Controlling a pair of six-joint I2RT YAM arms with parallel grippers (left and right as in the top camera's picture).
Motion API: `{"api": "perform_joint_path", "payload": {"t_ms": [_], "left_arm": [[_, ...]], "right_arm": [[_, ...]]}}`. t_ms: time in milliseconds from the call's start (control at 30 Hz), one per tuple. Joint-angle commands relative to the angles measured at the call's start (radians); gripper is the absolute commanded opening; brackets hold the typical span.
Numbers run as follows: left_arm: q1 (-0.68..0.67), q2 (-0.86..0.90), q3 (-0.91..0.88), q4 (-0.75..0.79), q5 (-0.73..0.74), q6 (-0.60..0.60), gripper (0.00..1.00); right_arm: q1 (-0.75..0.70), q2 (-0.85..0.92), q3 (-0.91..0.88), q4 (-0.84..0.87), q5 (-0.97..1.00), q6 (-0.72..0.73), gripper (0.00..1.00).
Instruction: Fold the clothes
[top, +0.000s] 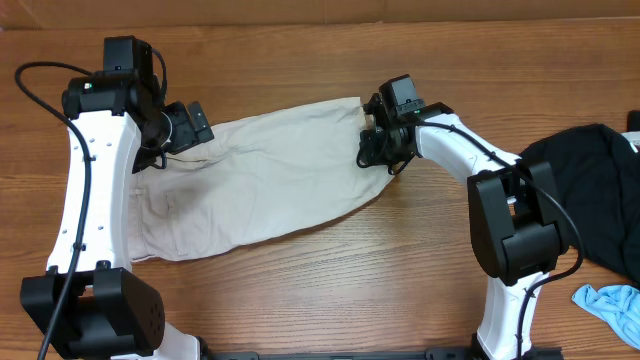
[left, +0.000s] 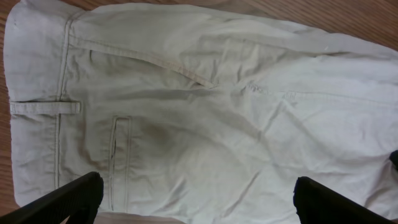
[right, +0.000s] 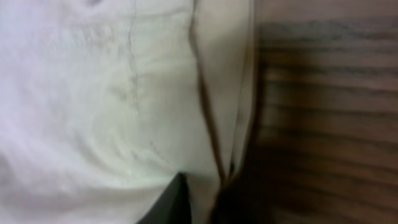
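Observation:
The beige shorts (top: 260, 180) lie flat across the wooden table, waistband end at the left and leg hems at the right. My left gripper (top: 195, 125) hovers over the waistband end. In the left wrist view its fingers (left: 199, 199) are wide apart and empty above the shorts (left: 205, 112), where a belt loop and a back pocket show. My right gripper (top: 375, 150) is at the leg hem edge. In the right wrist view its fingers (right: 205, 199) are closed on the hem of the shorts (right: 93, 93), low against the table.
A black garment (top: 590, 190) lies heaped at the right edge of the table. A small light blue cloth (top: 610, 305) lies at the front right corner. Bare wood (top: 330, 290) lies in front of the shorts.

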Motion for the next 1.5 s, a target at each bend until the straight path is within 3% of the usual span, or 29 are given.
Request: {"api": "perform_joint_path", "payload": {"t_ms": [0,567,867,1200,1433,1467], "left_arm": [[0.000,0.011,-0.004,0.009,-0.002,0.018,1.00],[0.000,0.033,-0.004,0.039,0.031,0.018,1.00],[-0.009,0.128,-0.004,0.061,0.051,0.021,0.98],[-0.005,0.176,-0.004,0.199,0.049,0.114,1.00],[0.013,0.176,0.023,0.221,0.066,0.135,1.00],[0.019,0.176,0.041,0.206,0.091,0.157,1.00]], "right_arm": [[-0.003,0.007,-0.005,-0.002,0.110,0.116,0.04],[-0.230,-0.005,0.063,-0.248,0.143,0.534,0.04],[-0.216,-0.056,0.072,-0.345,0.113,0.613,0.04],[-0.173,-0.057,0.072,-0.465,0.183,0.593,0.04],[-0.232,-0.094,0.117,-0.435,0.182,0.383,0.04],[-0.251,-0.111,0.137,-0.436,0.172,0.317,0.11]]}}
